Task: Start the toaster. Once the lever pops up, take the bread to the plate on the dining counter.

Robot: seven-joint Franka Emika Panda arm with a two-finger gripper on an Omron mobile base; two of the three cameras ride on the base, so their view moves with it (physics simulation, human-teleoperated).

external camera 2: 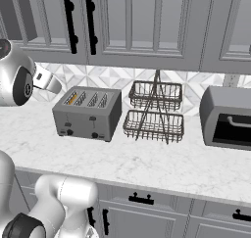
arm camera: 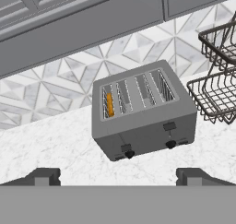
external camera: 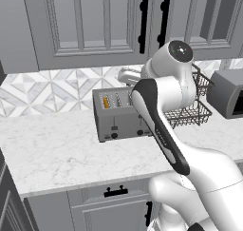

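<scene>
Hovering above and in front of the toaster [arm camera: 144, 114], the gripper [arm camera: 118, 176] has its jaws spread wide with nothing between them; both dark fingertips [arm camera: 44, 176] show at the bottom of the hand view, well short of the toaster. Toaster sits on the marble worktop [external camera 2: 162, 166] against the patterned tile backsplash [external camera: 52, 90], slots facing up. The bread [arm camera: 109, 104] stands on edge in the leftmost slot, seen as an orange strip, sunk mostly inside. Same orange sliver visible in the left base view [external camera: 106, 101] and right base view [external camera 2: 71, 98]. The lever [arm camera: 126, 147] is the left black tab on the toaster front, sitting low, just above the left knob [arm camera: 129, 154]; the right tab [arm camera: 169, 126] sits higher up the front panel. A two-tier wire basket rack [external camera 2: 156, 110] stands just beside the toaster on its right, not touching as far as I can tell. Grey box oven [external camera 2: 226, 118] further right on the same worktop. Grey upper cabinets [external camera 2: 142, 24] with black handles hang above. The arm [external camera: 163, 130] crosses in front of the toaster's right side in the left base view.
</scene>
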